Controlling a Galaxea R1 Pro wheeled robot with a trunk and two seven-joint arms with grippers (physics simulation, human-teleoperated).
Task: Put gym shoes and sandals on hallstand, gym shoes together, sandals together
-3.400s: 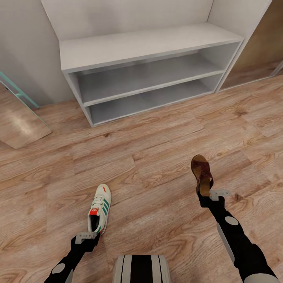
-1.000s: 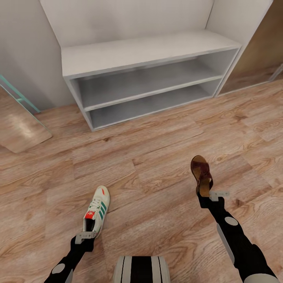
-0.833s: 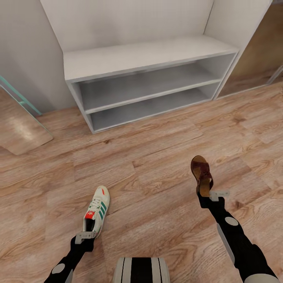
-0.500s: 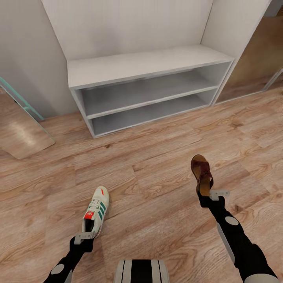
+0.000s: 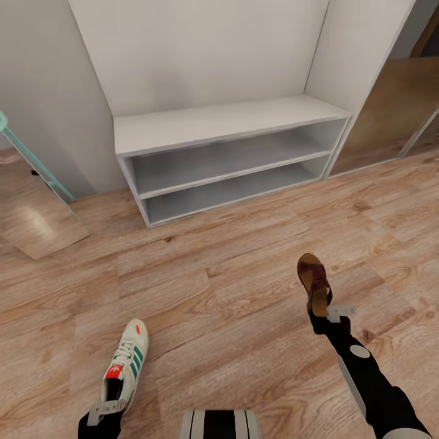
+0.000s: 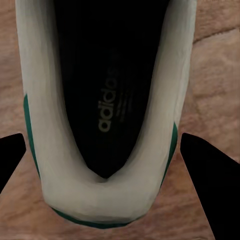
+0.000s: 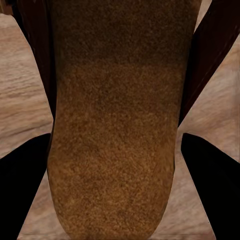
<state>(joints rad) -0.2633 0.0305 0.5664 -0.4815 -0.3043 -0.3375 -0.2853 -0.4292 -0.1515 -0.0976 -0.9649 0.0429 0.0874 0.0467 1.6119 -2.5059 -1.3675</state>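
The corridor floor (image 5: 244,292) is light brown wood-plank laminate with visible grain. At 12 o'clock stands the hallstand (image 5: 225,122), a long, low, pale grey-white unit with a flat top and two open shelf levels, set between white walls; its path is unobstructed. At 9 o'clock a glossy panel with a teal edge (image 5: 36,158) leans near the wall. Compared with the earlier frames, the hallstand sits lower and smaller in the head view, so the camera has shifted. At 7 o'clock, the left hand (image 5: 103,414) grips the heel of a white lace-up gym shoe (image 5: 125,366), green-striped, now nearer the view's lower edge. At 4 o'clock, the right hand (image 5: 326,314) is closed on a dark brown sandal (image 5: 314,280) with a tan suede-like footbed (image 7: 115,125).
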